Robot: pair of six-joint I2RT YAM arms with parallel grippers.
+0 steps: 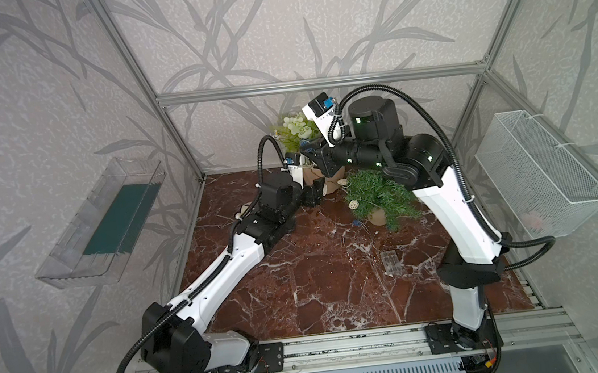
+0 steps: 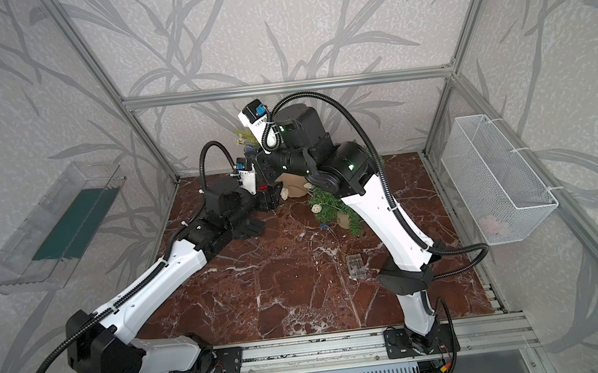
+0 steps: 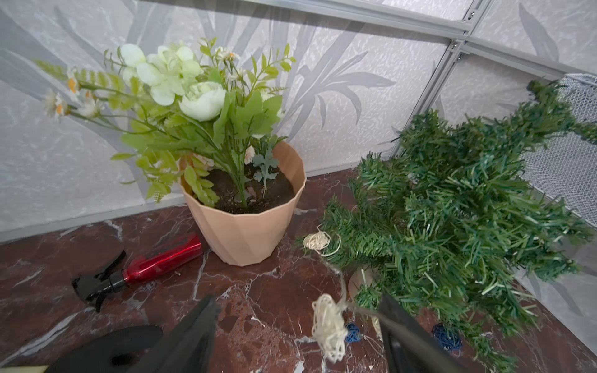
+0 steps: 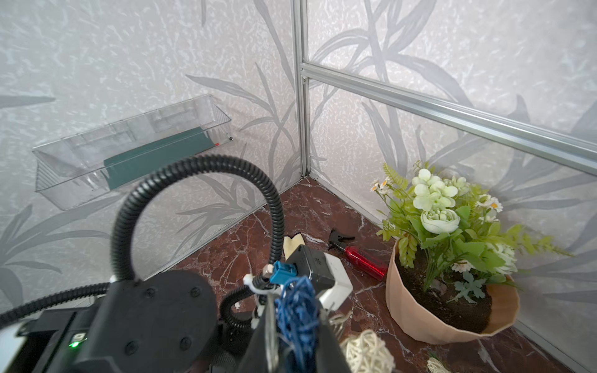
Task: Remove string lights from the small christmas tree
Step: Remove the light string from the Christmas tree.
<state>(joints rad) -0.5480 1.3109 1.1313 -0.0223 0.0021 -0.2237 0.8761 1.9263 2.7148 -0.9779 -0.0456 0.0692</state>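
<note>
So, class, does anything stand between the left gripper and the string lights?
Nothing visible does. A cream ball of the string lights hangs between the left gripper's open jaws, beside the small christmas tree.

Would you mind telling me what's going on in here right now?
Both arms are working the string lights off the small christmas tree, which sits tilted on the marble table. The right gripper is shut on a blue ball of the strand; the left gripper is open around a cream ball. More balls lie by the tree, and the battery box lies on the table.
</note>
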